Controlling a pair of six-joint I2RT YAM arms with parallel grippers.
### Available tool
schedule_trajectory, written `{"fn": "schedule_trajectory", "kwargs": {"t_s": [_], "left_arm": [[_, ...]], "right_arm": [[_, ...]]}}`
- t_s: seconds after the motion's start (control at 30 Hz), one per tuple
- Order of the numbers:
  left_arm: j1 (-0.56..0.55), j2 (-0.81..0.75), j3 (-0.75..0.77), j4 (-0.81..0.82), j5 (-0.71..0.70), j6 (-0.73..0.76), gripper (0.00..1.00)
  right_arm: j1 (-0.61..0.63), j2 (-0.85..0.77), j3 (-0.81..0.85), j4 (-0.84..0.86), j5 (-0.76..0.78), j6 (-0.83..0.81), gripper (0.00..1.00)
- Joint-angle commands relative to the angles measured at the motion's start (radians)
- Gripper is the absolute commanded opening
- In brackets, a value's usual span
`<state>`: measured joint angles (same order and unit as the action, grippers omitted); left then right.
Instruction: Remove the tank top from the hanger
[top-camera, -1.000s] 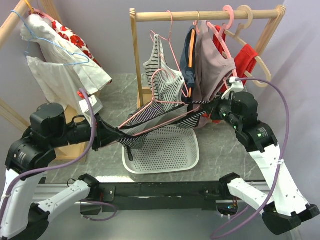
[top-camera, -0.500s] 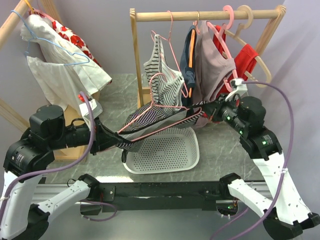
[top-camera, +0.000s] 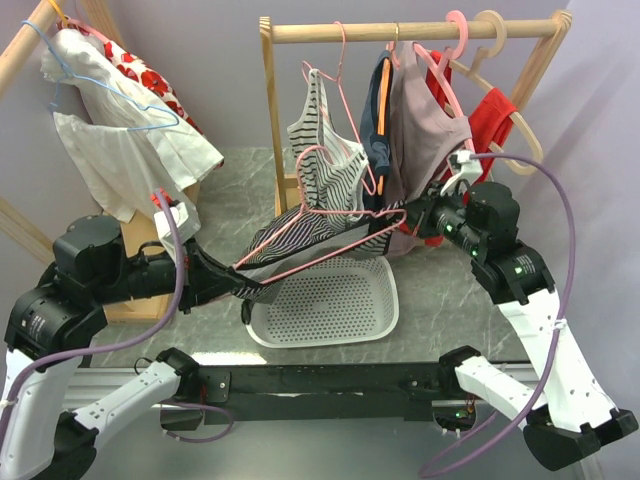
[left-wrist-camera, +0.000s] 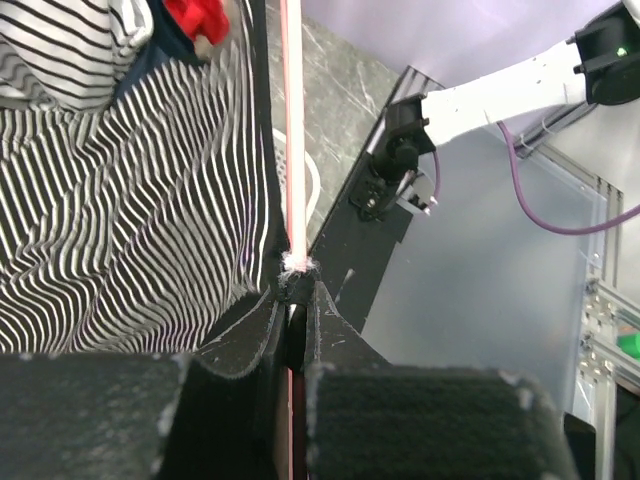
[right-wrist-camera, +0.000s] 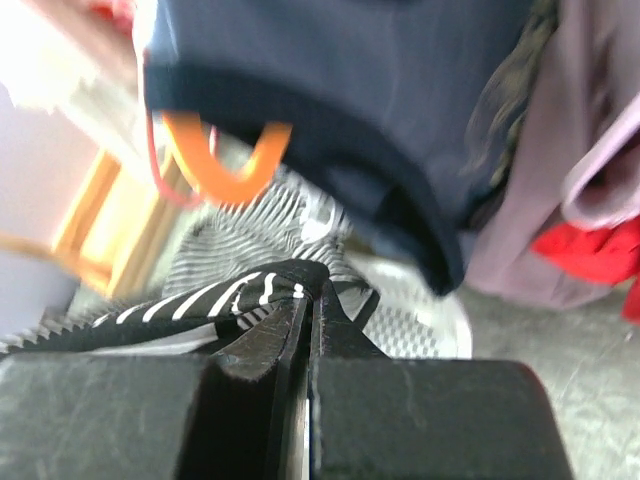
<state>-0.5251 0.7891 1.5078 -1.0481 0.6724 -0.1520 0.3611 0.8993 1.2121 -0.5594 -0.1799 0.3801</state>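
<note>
- Light wooden clothes rail (top-camera: 400, 30): stands at the back of the table and carries several hung garments.
- Grey marble-patterned table top (top-camera: 440, 295): bears the rail and the basket.
- White perforated plastic basket (top-camera: 330, 305): sits on the table in front of the rail, below the stretched garment.
- Black-and-white striped tank top (top-camera: 300, 237): off the rail and held in the air above the basket. It is pulled out sideways between the two arms and still threaded on its hanger.
- Pink wire hanger (top-camera: 345, 213): tilted, its hook pointing up and clear of the rail. Only its left shoulder still runs through the tank top.
- Left gripper (top-camera: 250, 283): jaws pinched tight on the hanger's pink rod (left-wrist-camera: 292, 130). The garment's black hem (left-wrist-camera: 262, 200) lies against them.
- Right gripper (top-camera: 398, 225): jaws fully closed, nipping a fold of the striped fabric (right-wrist-camera: 235, 295) at its black-trimmed edge.
</note>
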Motion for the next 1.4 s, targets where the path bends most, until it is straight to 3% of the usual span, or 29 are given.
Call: {"fn": "schedule_trajectory", "kwargs": {"t_s": [0.0, 0.23, 0.33, 0.37, 0.57, 0.77, 0.97, 1.37], "left_arm": [[0.0, -0.014, 0.005, 0.134, -0.007, -0.012, 0.01], [0.0, -0.001, 0.065, 0.217, -0.053, -0.003, 0.01], [0.0, 0.016, 0.071, 0.217, -0.045, 0.002, 0.01], [0.0, 0.024, 0.066, 0.211, -0.043, 0.002, 0.01], [0.0, 0.044, -0.009, 0.217, -0.028, -0.02, 0.01], [0.0, 0.033, -0.092, 0.286, 0.006, -0.052, 0.01], [0.0, 0.029, -0.176, 0.355, 0.016, -0.092, 0.01], [0.0, 0.006, -0.299, 0.517, 0.062, -0.172, 0.01]], "right_arm": [[-0.007, -0.019, -0.02, -0.083, -0.145, -0.065, 0.01], [-0.007, -0.126, -0.085, -0.192, -0.424, -0.147, 0.06], [-0.007, -0.134, -0.082, -0.252, -0.461, -0.178, 0.25], [-0.007, -0.149, -0.071, -0.263, -0.393, -0.164, 0.45], [-0.007, -0.278, -0.025, -0.125, -0.251, -0.09, 0.64], [-0.005, -0.221, 0.006, 0.051, -0.452, 0.031, 0.64], [0.007, -0.18, -0.051, 0.211, -0.471, 0.118, 0.65], [0.286, 0.046, 0.007, 0.394, -0.221, 0.19, 0.65]]}}
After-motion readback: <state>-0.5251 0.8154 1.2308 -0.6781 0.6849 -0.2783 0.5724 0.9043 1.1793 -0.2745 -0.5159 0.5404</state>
